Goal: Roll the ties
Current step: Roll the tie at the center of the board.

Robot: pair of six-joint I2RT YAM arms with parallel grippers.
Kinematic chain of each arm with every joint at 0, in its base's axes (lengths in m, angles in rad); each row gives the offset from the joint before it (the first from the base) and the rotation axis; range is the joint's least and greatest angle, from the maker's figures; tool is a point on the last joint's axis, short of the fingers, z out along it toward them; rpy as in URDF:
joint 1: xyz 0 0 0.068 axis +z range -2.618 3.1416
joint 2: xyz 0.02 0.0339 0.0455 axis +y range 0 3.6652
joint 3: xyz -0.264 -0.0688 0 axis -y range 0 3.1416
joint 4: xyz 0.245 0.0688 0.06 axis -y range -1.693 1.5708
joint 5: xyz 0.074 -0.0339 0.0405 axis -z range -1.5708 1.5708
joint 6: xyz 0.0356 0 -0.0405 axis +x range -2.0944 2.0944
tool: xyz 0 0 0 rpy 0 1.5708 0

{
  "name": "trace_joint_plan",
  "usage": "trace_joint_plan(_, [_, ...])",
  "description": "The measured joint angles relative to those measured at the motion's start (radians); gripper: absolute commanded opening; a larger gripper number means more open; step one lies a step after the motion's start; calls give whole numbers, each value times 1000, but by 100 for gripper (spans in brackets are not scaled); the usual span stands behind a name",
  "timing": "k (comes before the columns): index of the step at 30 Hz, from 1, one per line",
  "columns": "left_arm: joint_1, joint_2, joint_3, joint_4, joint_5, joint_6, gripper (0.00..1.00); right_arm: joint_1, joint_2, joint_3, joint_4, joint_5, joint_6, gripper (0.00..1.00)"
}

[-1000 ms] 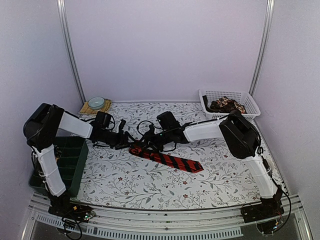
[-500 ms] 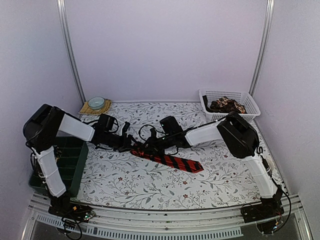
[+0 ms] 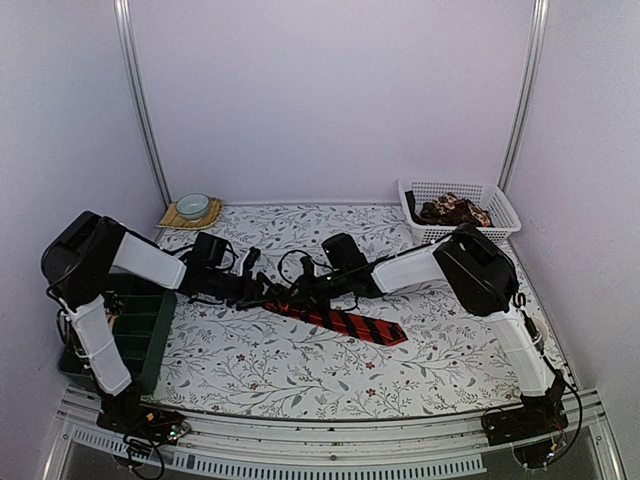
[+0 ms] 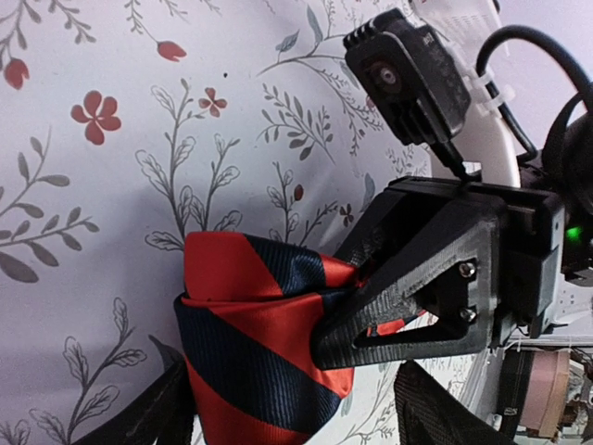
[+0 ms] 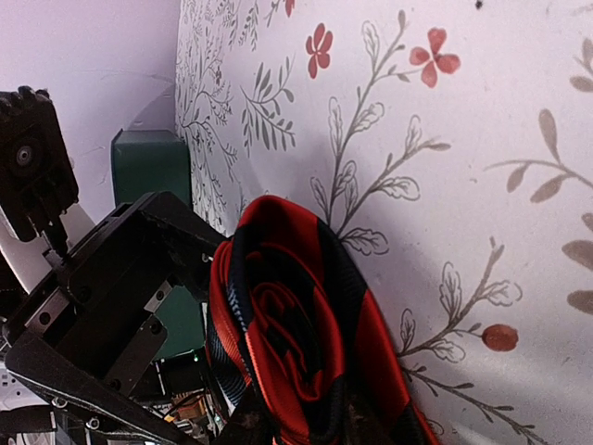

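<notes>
Left gripper [image 3: 258, 290] slid right, jaws spread around coiled end of tie [image 3: 345, 323]. Right gripper [image 3: 292, 292] clamped on same coil. Smooth red fabric, dark diagonal stripes; remainder flat tapered strip.

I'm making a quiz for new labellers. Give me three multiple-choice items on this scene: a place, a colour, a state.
1. The basket stands: A near left, B centre, C far right.
2. The tie outside it is: A red and black, B tan, C blue.
3. Its end in the right gripper is: A flat, B coiled, C knotted.
Answers: C, it sits in the far right corner; A, black stripes cross red cloth; B, the right wrist view shows a spiral.
</notes>
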Motion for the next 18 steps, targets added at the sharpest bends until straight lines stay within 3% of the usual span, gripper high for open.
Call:
trace_joint_plan(11, [30, 74, -22, 164, 118, -53, 68, -9, 3, -5, 1, -29, -7, 19])
trace_joint_plan(18, [43, 137, -20, 251, 178, -74, 51, -18, 8, -6, 6, -53, -8, 19])
